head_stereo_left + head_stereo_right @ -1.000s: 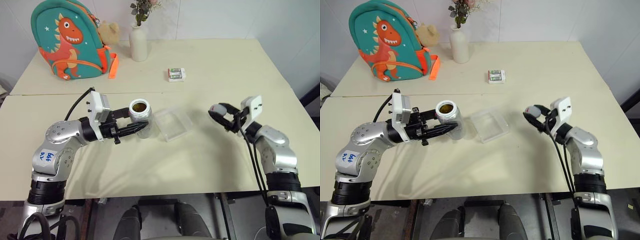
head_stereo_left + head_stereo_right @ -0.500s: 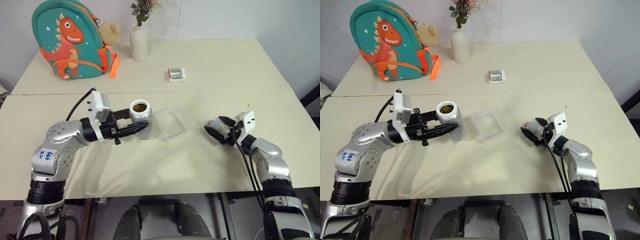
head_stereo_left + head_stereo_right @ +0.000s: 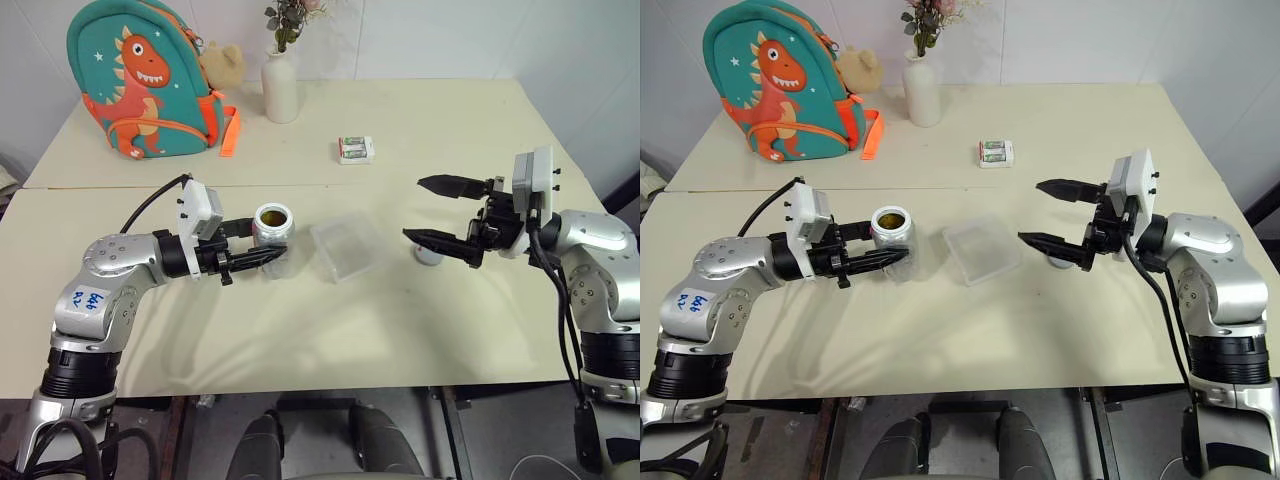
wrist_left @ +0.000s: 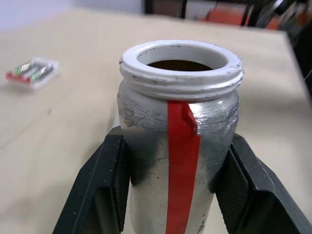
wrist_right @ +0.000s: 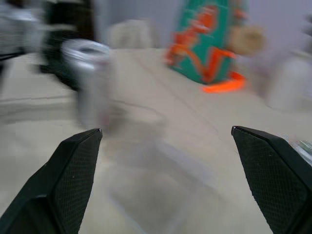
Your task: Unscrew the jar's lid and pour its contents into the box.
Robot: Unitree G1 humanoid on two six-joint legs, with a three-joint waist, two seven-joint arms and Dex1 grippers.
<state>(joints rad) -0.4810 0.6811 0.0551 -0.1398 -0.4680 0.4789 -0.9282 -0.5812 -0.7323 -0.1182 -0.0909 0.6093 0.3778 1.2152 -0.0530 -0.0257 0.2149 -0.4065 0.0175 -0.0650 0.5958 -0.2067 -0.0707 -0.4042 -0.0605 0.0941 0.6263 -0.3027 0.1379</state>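
Two claws over the cream surface (image 3: 300,330). Left claw (image 3: 262,259) clenched around the open jar (image 3: 272,233), upright, just left of the clear box (image 3: 346,248). Right claw (image 3: 436,211) released, fingers spread wide above the lid (image 3: 428,255), which lies right of the box.

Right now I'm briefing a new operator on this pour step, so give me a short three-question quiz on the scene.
1. True or false: the lid is on the jar.
2. What does the left gripper hold? A) the box B) the jar C) the vase
3. Fill in: the right gripper stands ____, above the lid on the table.

Key:
1. False; the jar's mouth is uncovered.
2. B; the clear box lies beside it, untouched.
3. Open.
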